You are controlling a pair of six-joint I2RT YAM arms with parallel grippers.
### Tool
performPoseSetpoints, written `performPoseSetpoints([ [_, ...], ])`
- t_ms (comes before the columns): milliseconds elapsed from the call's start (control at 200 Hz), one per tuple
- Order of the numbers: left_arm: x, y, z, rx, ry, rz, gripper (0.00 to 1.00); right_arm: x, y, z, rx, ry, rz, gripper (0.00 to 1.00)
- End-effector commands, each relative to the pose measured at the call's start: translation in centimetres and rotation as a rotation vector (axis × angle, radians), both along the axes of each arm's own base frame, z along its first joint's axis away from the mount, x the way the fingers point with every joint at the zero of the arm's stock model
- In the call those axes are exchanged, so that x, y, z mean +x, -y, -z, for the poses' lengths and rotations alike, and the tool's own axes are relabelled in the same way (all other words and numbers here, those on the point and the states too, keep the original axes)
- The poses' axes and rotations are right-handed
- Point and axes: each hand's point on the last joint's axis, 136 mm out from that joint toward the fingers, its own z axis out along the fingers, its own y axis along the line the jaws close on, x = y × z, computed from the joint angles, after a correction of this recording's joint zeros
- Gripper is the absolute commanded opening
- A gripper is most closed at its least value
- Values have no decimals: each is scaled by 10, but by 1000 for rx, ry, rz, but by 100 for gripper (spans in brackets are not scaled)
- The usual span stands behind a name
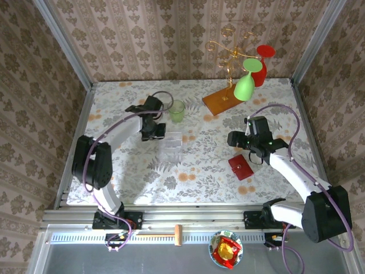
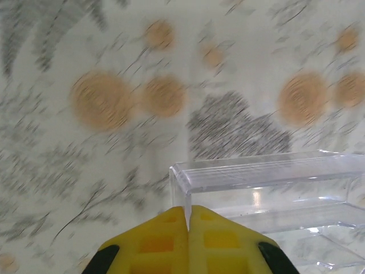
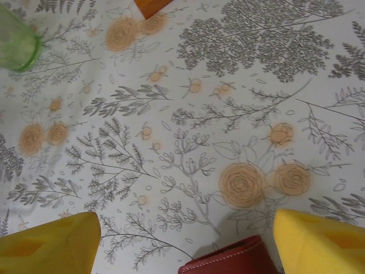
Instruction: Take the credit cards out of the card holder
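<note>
Lying beside right hand (image 3: 185,242) (spread): card holder (image 3: 228,261)

Layout of the table (image 1: 194,171), seen from above.
The card holder (image 1: 241,167) lies right of centre toward the near edge, with the fingers of the right gripper (image 3: 185,228) above and beyond its far edge. The plastic stand (image 1: 173,141) sits left of centre, with the left gripper (image 2: 188,220) at its corner. The cup (image 1: 177,110) stands behind it, the base board (image 1: 224,98) farther back and right.
</note>
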Motion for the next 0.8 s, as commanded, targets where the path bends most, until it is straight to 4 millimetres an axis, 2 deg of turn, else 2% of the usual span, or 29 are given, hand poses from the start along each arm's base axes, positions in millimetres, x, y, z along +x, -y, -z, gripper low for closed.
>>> performPoseSetpoints([
  [0,15,27,-8,-22,13,-13,0,-8,4,3,-2,-17,-14,81],
  [170,35,57,0,-48,2,-19,0,-6,5,3,7,-15,-21,81],
  [320,50,75,6,-59,-5,-40,0,-1,4,3,14,-17,-37,82],
  [630,72,81,12,-21,1,-65,0,4,4,4,-2,-39,-73,83],
  [795,73,91,19,-30,-30,-46,1,5,5,4,-4,-42,-81,83],
])
